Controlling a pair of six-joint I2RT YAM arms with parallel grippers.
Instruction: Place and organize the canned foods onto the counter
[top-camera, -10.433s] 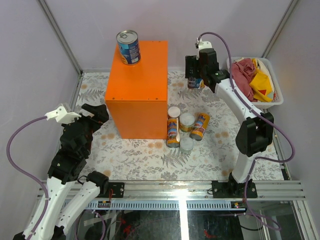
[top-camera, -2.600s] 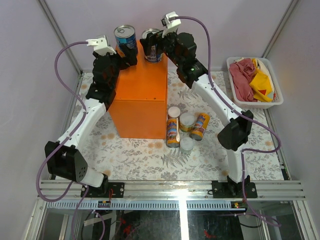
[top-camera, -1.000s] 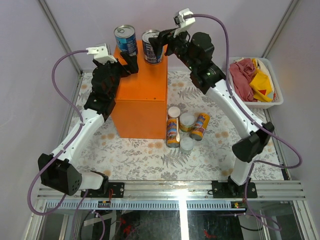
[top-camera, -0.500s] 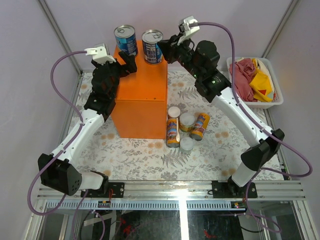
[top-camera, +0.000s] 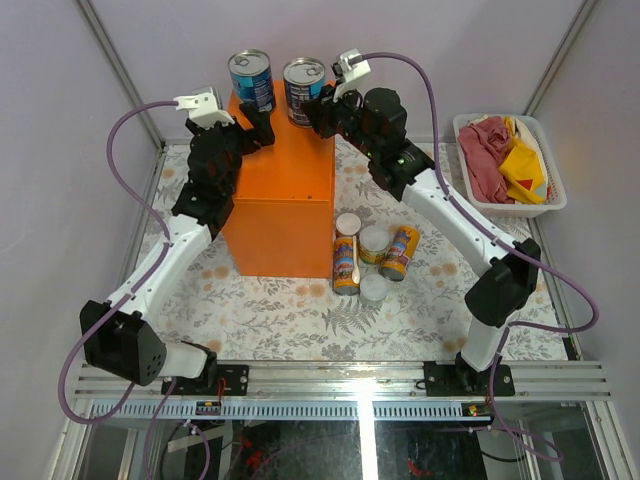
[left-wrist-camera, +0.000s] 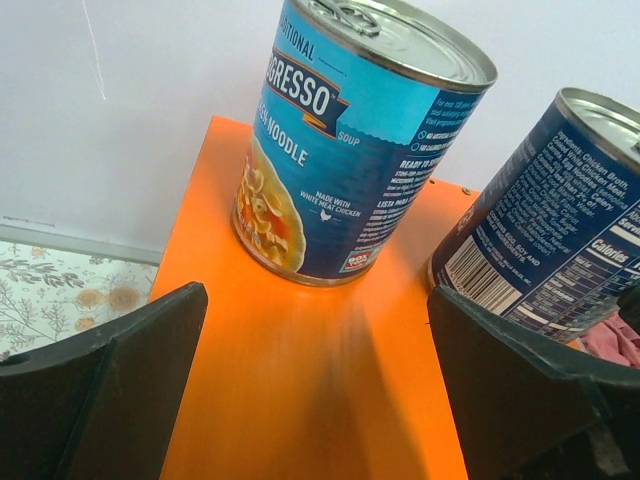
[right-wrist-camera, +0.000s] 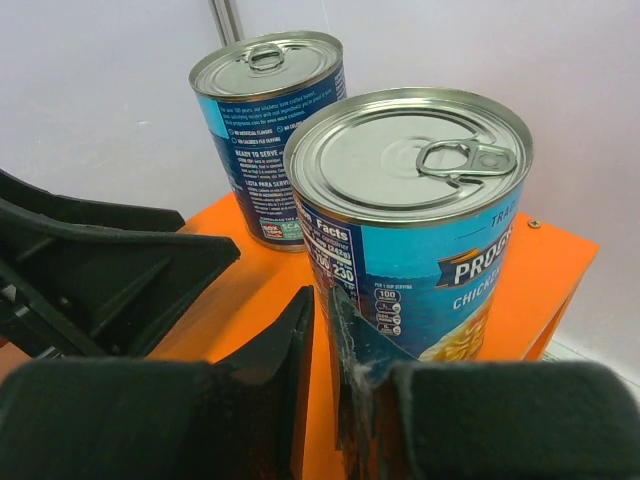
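Two blue-labelled cans stand upright side by side on the orange counter (top-camera: 280, 200), at its far end: one at the back left (top-camera: 250, 80) (left-wrist-camera: 360, 140) and one to its right (top-camera: 305, 92) (right-wrist-camera: 410, 220). My left gripper (top-camera: 262, 122) (left-wrist-camera: 315, 390) hovers open over the counter top, just short of the left can, with nothing between its fingers. My right gripper (top-camera: 323, 112) (right-wrist-camera: 322, 330) is shut and empty, its tips right beside the right can's near side. Several more cans cluster on the table (top-camera: 368, 255): tall yellow-orange ones and shorter pale-lidded ones.
A white basket (top-camera: 545, 205) holding red and yellow cloths sits at the table's right edge. The floral table surface (top-camera: 300, 310) stretches in front of the counter. Grey walls close in behind and at both sides.
My right gripper has shut empty after standing open at the right blue can, drew back to the right, then swung in close beside it again. The left gripper has risen and moved over the counter.
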